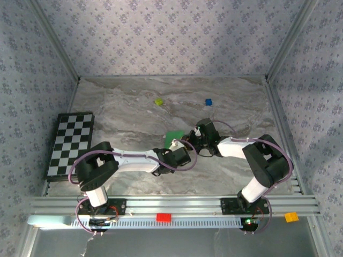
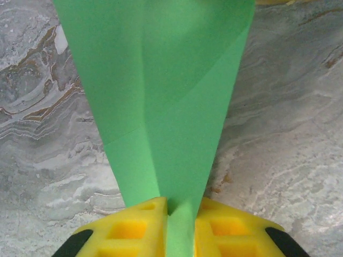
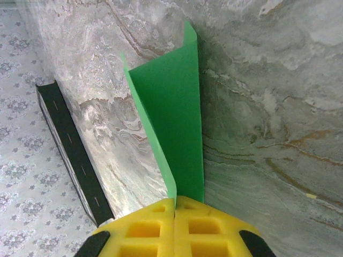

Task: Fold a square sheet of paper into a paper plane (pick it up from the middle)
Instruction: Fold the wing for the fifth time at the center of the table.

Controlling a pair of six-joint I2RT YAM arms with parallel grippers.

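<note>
In the top view, the sheet of paper (image 1: 174, 137) is seen just past the middle of the table (image 1: 236, 101), lifted between the two arms. The left gripper (image 1: 174, 151) is met at its 6 o'clock edge and the right gripper (image 1: 190, 141) at its 3 o'clock side. A two-sided hold is judged to be sought so that the thin sheet is kept taut and off the marble while a fold is worked. A checkerboard (image 1: 72, 142) is laid at 9 o'clock, and a yellow-green block (image 1: 158, 101) and a blue block (image 1: 208, 101) are left toward 12 o'clock, well apart from the paper.

In the left wrist view, the paper (image 2: 171, 80) is shown already creased, widening toward 12 o'clock and narrowing to 6 o'clock. There it runs between the yellow pads (image 2: 139, 227). The left gripper (image 2: 179, 227) is still being closed on the folded strip, which is all that is between the pads.

In the right wrist view, the paper (image 3: 171, 118) is stood nearly on edge, one flap turned up at 12 o'clock. Its narrow end is clamped at 6 o'clock by the right gripper (image 3: 175, 214), whose pads (image 3: 209, 230) are pressed together with no gap seen. The dark side of the checkerboard (image 3: 69, 144) is glimpsed at 9 o'clock.
</note>
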